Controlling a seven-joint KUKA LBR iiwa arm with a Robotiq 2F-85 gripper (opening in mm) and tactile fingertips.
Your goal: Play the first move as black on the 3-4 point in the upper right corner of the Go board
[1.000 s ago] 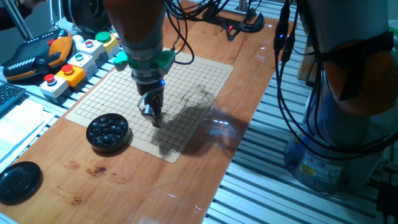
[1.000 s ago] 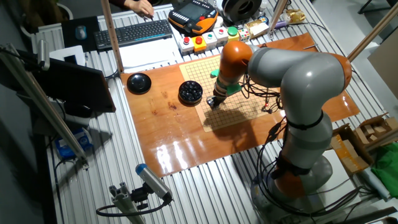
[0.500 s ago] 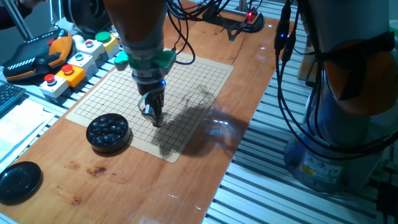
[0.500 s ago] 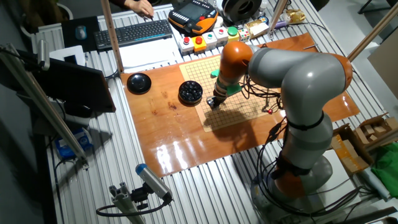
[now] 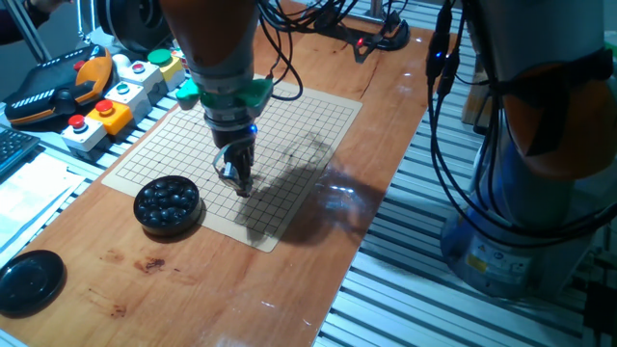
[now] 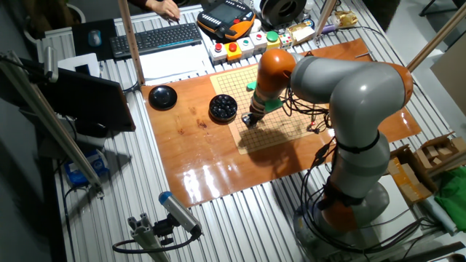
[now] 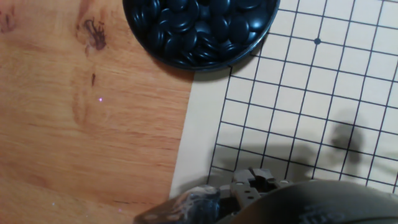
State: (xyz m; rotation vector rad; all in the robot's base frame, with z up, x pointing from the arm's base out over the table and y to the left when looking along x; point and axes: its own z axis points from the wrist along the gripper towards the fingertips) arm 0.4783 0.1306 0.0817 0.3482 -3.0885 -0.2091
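The Go board [image 5: 289, 125] lies flat on the wooden table, its grid bare of stones where it shows. My gripper [image 5: 239, 185] points straight down with its tips a little above the board, a few lines in from the edge nearest the bowl. It also shows as the gripper [image 6: 250, 121] in the other fixed view. Its fingers stand close together, and a single black stone between them cannot be made out. The crossing under the tips is hidden, so I cannot tell whether it is the 3-4 point. In the hand view the blurred gripper body [image 7: 249, 190] shows over the board [image 7: 298, 106].
A round black bowl of stones [image 5: 167, 204] sits at the middle of the board's edge, left of the gripper, and fills the top of the hand view as the bowl [image 7: 199, 25]. Its black lid [image 5: 29, 280] lies near the table's front left. Button boxes [image 5: 106, 106] line the far left edge.
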